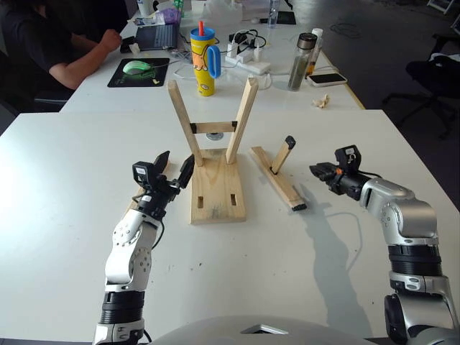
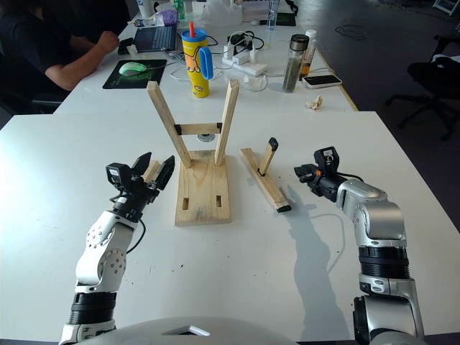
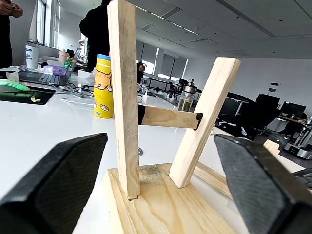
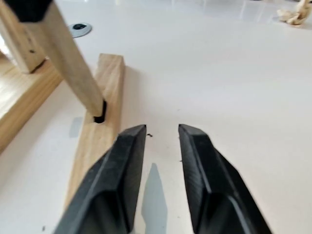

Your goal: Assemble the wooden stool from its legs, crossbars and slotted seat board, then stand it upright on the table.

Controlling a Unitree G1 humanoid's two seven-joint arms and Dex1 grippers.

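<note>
Your pale wooden slotted seat board [image 1: 218,190] lies on the white counter [image 1: 72,215], two joined legs [image 1: 185,122] standing in it, a third leg [image 1: 277,178] beside. Your left fingers [image 3: 48,185] are spread and your right fingers [image 4: 117,185] slightly parted, both empty. A wood piece [image 2: 152,169] under them is half-hidden.

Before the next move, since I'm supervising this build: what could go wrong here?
1. The two fitted legs stand splayed in the seat board; the wide-open left jaws close by could knock them loose.
2. The loose leg lies flat with its crossbar sticking up; a push could slide or roll it.
</note>
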